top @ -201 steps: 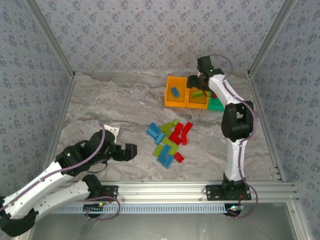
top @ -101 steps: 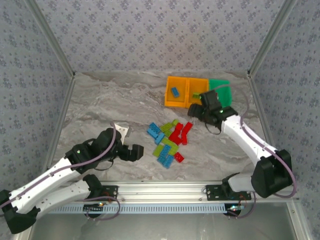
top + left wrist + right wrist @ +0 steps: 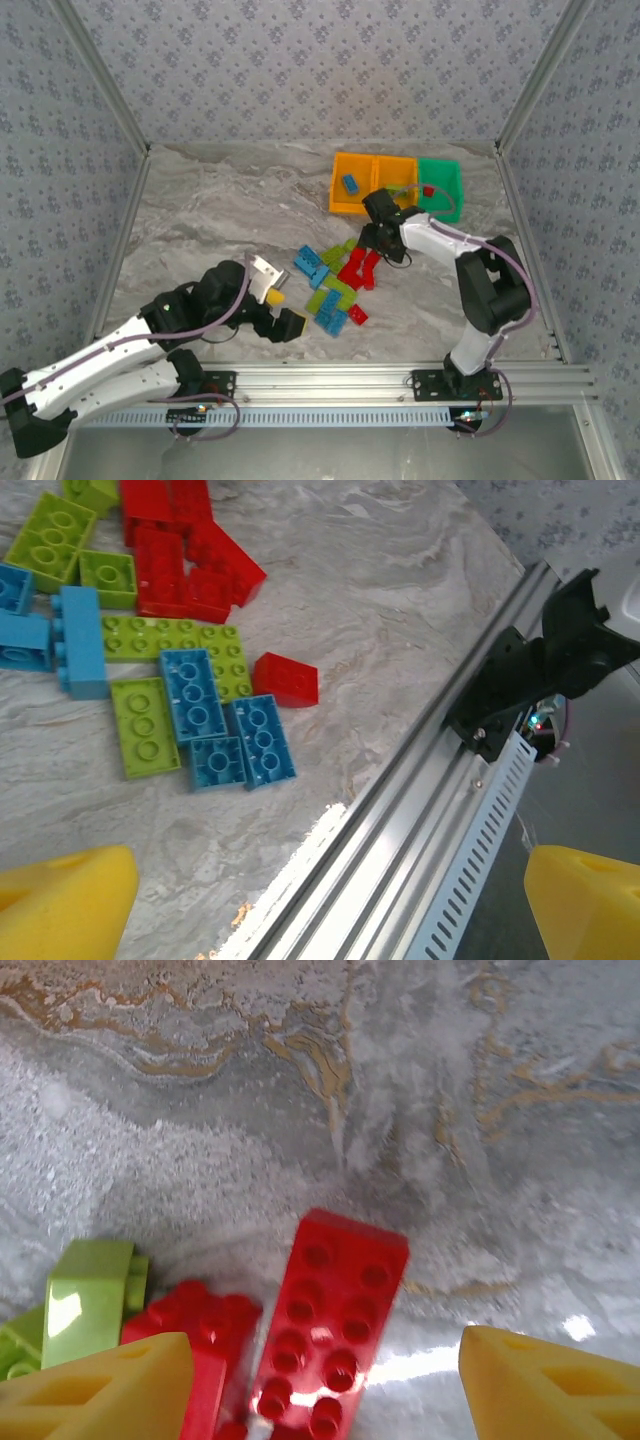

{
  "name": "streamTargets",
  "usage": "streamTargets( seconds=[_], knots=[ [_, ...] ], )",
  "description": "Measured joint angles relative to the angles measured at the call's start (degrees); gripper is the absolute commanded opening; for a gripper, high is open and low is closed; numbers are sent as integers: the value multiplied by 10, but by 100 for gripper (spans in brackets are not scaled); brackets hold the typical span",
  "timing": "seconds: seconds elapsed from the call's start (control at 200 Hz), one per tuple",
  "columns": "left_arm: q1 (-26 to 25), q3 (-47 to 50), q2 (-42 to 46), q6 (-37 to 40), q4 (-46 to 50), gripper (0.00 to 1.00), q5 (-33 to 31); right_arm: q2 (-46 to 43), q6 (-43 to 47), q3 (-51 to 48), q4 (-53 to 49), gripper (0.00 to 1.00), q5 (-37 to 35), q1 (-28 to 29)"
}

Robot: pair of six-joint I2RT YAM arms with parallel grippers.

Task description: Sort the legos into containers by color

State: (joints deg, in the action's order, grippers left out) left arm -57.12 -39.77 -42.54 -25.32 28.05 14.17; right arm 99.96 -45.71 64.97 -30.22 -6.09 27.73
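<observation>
Grey marbled tabletop (image 3: 220,200). Loose heap of red, blue and lime legos (image 3: 338,285) near centre. At 1 o'clock, a touching row: two orange bins (image 3: 362,203), one green bin (image 3: 447,196).

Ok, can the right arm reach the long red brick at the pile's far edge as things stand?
Probably yes. The right gripper hovers open over the long red brick, a finger on each side. Bare table lies along one side; a second red brick close against the other may crowd that finger.
</observation>
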Motion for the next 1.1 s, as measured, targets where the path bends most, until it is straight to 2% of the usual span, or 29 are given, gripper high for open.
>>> streamTargets(
  seconds=[0.17,0.35,0.425,0.595,0.75,0.964,1.034,1.099],
  knots=[
    [-3,7,0,0,-4,99,-5,35,-11,10,3,54,-10,-2],
    [-3,7,0,0,-2,99,-22,42,-26,2,12,47,-17,-2],
    [-3,7,0,0,1,99,-31,42,-32,-8,23,37,-17,-2],
    [-3,7,0,0,4,99,-46,25,-38,-35,43,34,-21,-2],
    [-3,7,1,0,3,99,-47,-42,-40,-77,20,31,-45,-5],
    [-3,10,20,-2,-38,99,-30,-246,3,-94,14,31,-108,-13],
    [-3,12,27,-2,-56,99,-30,-280,35,-82,18,30,-122,-43],
    [-3,12,28,-12,-63,99,-40,-270,72,-52,20,30,-126,-89]
  ],
)
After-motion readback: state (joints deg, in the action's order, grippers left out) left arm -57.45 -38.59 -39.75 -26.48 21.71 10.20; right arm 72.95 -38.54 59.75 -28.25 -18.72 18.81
